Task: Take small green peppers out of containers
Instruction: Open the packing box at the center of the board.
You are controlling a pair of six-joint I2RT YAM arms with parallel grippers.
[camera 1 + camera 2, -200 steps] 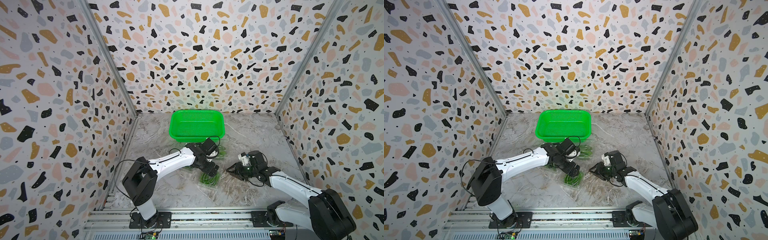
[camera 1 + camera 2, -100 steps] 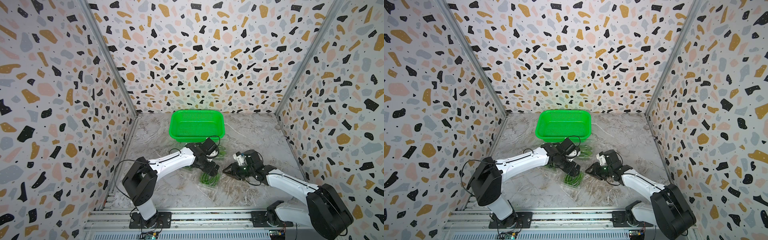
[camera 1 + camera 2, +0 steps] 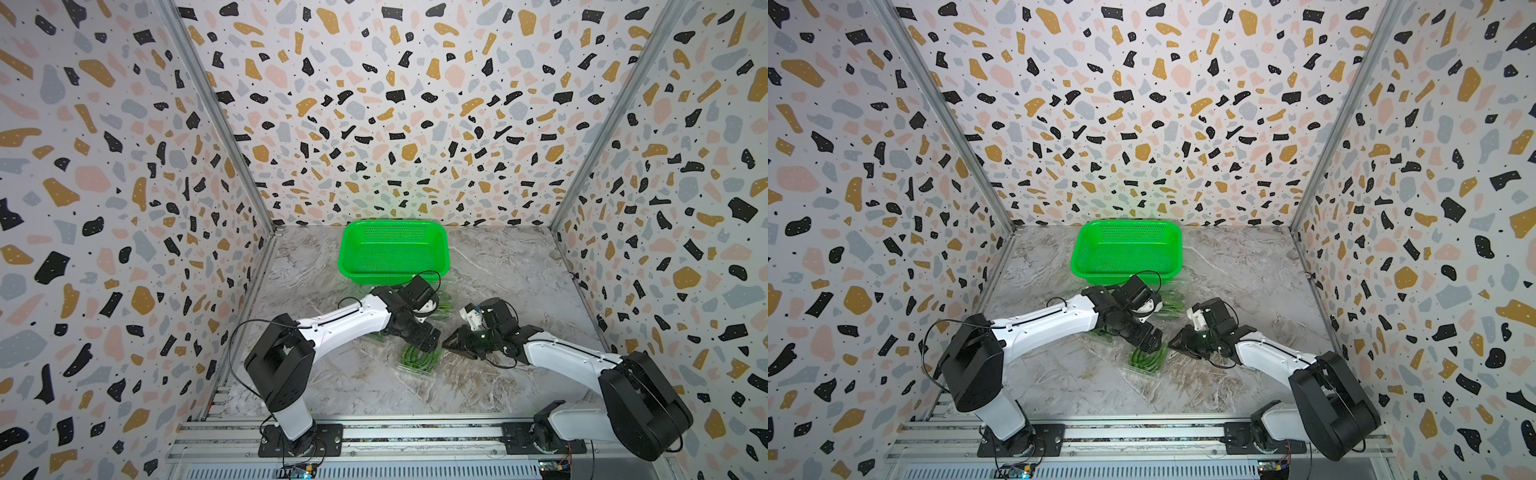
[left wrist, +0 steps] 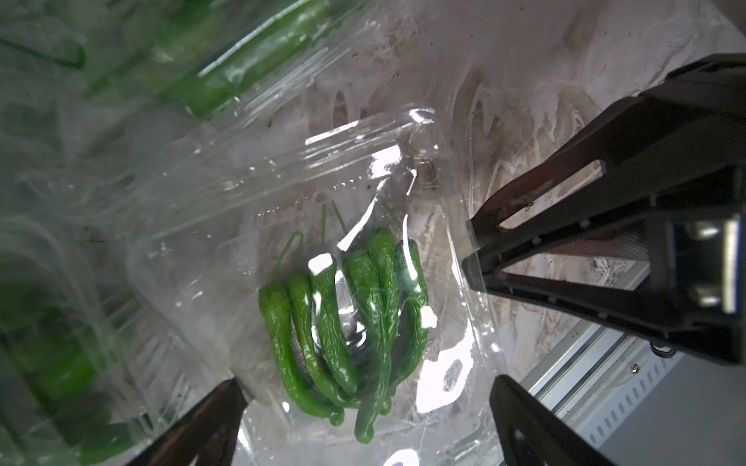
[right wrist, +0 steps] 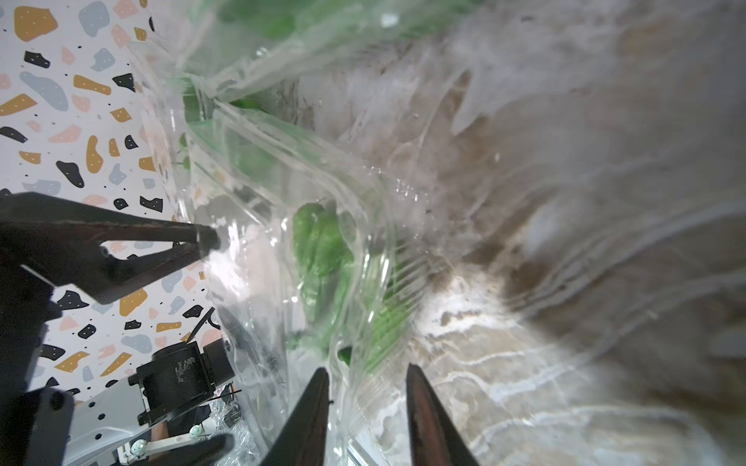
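A clear plastic container of small green peppers lies on the marble floor in the middle front, also seen as the container in both top views. My left gripper is open, one finger on either side of this pack, just above it. My right gripper reaches in from the right; its jaws stand a little apart with the pack's thin rim between them. Two more containers with peppers lie behind, one near the basket and one half hidden under the left arm.
A bright green perforated basket stands at the back middle, with no peppers in it. Both grippers are close together over the same pack. The aluminium rail runs along the front edge.
My right arm has slid left up to the front container and its jaws have narrowed around the rim. The left arm and the containers have stayed put.
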